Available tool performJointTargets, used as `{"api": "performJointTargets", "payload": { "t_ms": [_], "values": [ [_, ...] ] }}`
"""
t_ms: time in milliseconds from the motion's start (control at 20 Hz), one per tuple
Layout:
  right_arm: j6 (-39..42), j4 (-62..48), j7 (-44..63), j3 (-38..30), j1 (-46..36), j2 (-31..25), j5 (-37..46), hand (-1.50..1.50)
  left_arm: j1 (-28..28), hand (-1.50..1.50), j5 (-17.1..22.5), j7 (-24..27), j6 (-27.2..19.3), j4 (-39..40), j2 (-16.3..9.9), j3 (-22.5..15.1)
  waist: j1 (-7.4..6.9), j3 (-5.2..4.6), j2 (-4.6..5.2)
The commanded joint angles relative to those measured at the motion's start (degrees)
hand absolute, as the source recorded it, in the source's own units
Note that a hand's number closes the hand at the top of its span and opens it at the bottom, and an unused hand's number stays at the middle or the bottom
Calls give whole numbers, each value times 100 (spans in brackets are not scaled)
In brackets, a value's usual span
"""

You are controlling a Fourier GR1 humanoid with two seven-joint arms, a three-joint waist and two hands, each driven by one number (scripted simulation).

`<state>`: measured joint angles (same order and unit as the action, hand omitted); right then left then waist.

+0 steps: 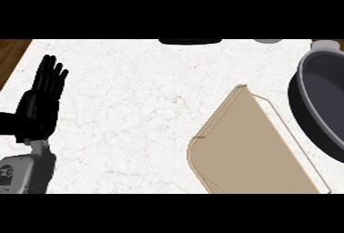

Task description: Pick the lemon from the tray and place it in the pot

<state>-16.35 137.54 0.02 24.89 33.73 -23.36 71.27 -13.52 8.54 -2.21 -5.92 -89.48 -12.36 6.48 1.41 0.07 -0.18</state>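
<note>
The left hand (42, 102) stands at the left edge of the frame, fingers straight and pointing up, holding nothing; it is resting. The right hand is not in the frame, so I cannot tell its state.

To the right of the left hand, well apart across the white tabletop (134, 113), lies a tan tray (249, 150) in the lower right of the frame. Its surface looks bare. The dark pot (319, 98) is just beside it at the right edge, cut off by the frame.

The lemon is not visible anywhere: not on the tray, and what shows of the pot's inside has no lemon either. My judgement is that the lemon should first be found before any reach begins.

Count: one hand, one tray, one pot, no lemon. Two small objects, one dark (190, 41) and one grey (269, 41), sit at the top edge, too cut off to name.
</note>
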Motion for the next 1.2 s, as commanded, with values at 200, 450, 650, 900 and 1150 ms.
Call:
{"api": "performJointTargets", "payload": {
  "t_ms": [200, 450, 650, 900, 1150],
  "values": [
    [317, 692, 436, -1594, -216, -165, -1894, 150, -94, 0, -157, 142, -68, 175, 128, -129, -40, 6, 51],
    [436, -530, 252, -2790, -973, -453, -2685, 150, -284, 0, -10, -150, 12, 63, 0, -45, -145, 17, 47],
    [739, -1697, -119, -3908, -1791, -973, -3958, 150, -278, 0, -42, -17, -47, 165, 136, -83, -199, 12, 61],
    [1083, -3643, -1546, -4998, -2395, -1668, -5285, 150, -204, 0, -48, 24, 43, 165, 135, -137, -197, 21, 46],
    [1650, -5886, -2713, -5203, -3478, -2350, -5574, 150, -282, 0, -6, -139, 108, 41, 24, -85, -300, 9, 55]
  ]
}}
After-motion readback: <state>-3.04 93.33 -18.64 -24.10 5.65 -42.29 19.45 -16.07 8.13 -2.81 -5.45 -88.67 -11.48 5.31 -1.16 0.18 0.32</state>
